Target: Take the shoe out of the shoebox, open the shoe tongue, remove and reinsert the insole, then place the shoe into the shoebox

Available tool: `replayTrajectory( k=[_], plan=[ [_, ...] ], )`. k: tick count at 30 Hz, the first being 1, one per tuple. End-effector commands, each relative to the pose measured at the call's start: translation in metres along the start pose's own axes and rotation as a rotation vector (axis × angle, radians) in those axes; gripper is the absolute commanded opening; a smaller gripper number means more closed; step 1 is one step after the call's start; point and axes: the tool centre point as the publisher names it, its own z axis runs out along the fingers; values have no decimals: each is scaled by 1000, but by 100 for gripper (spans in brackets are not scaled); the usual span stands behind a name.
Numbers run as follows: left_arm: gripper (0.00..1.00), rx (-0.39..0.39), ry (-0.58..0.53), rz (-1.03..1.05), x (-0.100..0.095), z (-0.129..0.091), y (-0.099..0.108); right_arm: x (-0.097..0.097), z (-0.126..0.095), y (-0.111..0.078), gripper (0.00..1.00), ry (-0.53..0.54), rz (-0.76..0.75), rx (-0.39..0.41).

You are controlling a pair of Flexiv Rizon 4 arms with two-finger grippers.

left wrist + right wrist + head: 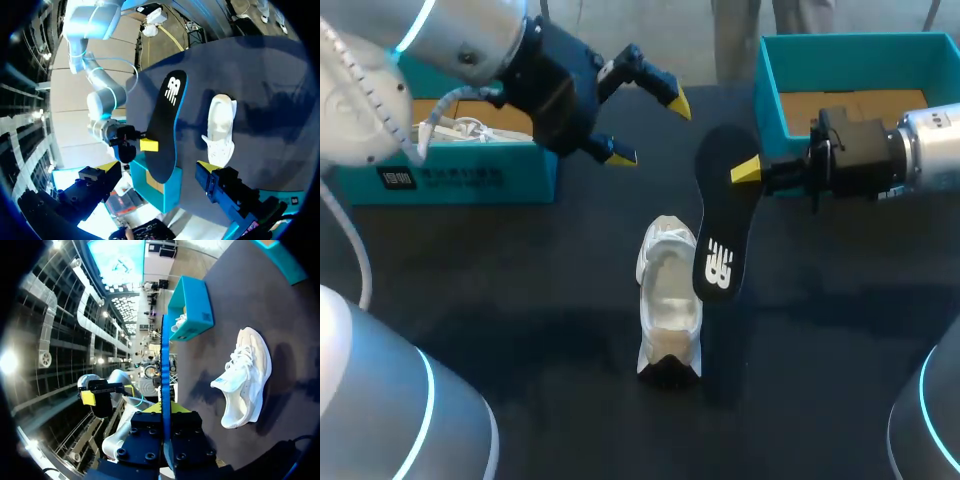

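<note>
Teal shoebox with white shoe; insole in right end effector

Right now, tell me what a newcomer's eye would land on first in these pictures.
The black insole stands out first, held in the air by the right gripper, just beside the white shoe on the dark table. Next comes the left gripper, open and empty, near the teal shoebox at the left.

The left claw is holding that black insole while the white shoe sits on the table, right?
No: the right claw holds the black insole, as the head view shows; the left claw is open. The white shoe is on the table.
</note>
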Motion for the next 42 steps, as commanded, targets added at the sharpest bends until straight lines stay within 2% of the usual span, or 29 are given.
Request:
replayTrajectory(
  k=[1,5,19,28,32,38,42],
  plan=[
    [100,3,-414,15,9,6,-2,1,-2,1,0,-7,3,5],
    [100,-19,-419,15,12,10,-1,2,-4,2,0,-11,7,4],
    [100,-19,-419,15,12,10,-1,1,2,6,0,23,36,26],
    [100,-31,-480,38,34,7,6,7,1,4,0,26,47,29],
    [100,-37,-487,54,45,7,10,11,3,0,0,24,38,54],
    [100,-87,-480,66,46,6,15,10,7,-6,0,25,42,72],
    [100,-87,-480,66,46,6,15,8,6,-7,0,-2,46,42]
  ],
)
